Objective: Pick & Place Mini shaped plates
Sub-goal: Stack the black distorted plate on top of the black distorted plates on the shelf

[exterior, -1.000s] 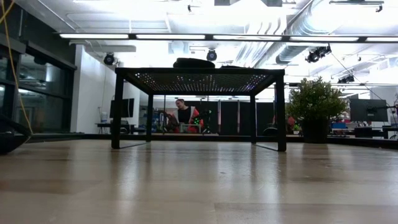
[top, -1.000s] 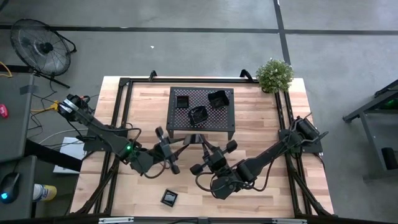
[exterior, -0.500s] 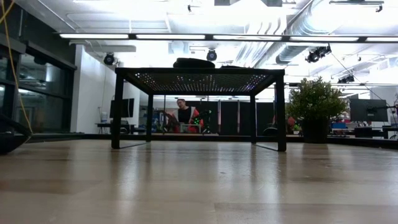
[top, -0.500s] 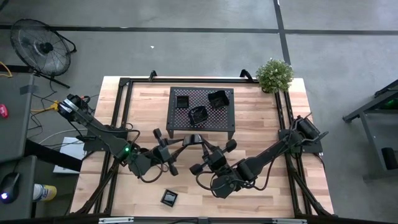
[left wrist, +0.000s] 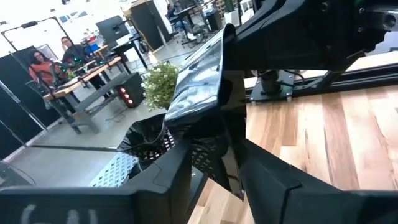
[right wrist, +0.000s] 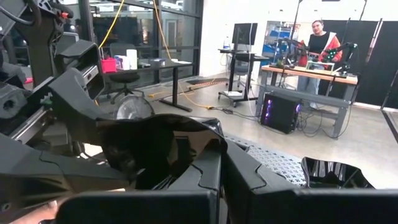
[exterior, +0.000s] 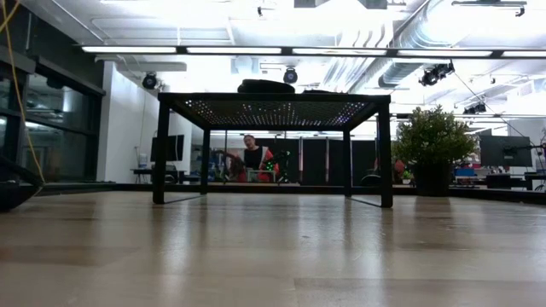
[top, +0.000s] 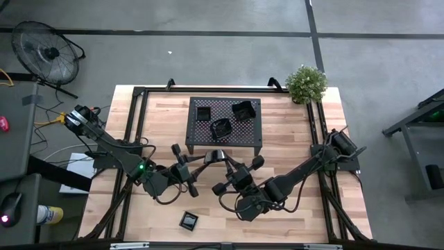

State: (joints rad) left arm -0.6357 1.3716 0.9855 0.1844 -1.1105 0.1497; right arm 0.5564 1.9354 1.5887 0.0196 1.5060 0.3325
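Note:
A glossy black mini plate point(left wrist: 198, 81) hangs on edge above the middle of the table, between my two grippers, which meet in front of the black mesh rack point(top: 224, 126). From the left comes my left gripper point(top: 207, 159), partly open around the plate. My right gripper point(top: 223, 159) comes from the right, shut on it. Three more mini plates point(top: 220, 128) lie on top of the rack. One mini plate point(top: 189, 221) lies flat on the wood near the front edge. The low view shows neither gripper. My left gripper has the plate's lower part point(left wrist: 208, 146) between its two fingers point(left wrist: 168, 180), which lie about level and come from the table's left. The plate stands on edge, lifted clear of the table. My right gripper pinches the plate's rim point(right wrist: 214, 138) between its shut fingers point(right wrist: 252, 177), level, from the table's right. The plate point(right wrist: 161, 149) spreads out to one side of the fingers, clear of the table.
The rack stands on four legs point(exterior: 160, 153) at the middle far side. A small potted plant point(top: 306, 83) sits at the far right corner. Black frame rails point(top: 132, 132) run along both side edges. Bare wood lies near the front. People sit at desks point(right wrist: 320, 43) beyond the table.

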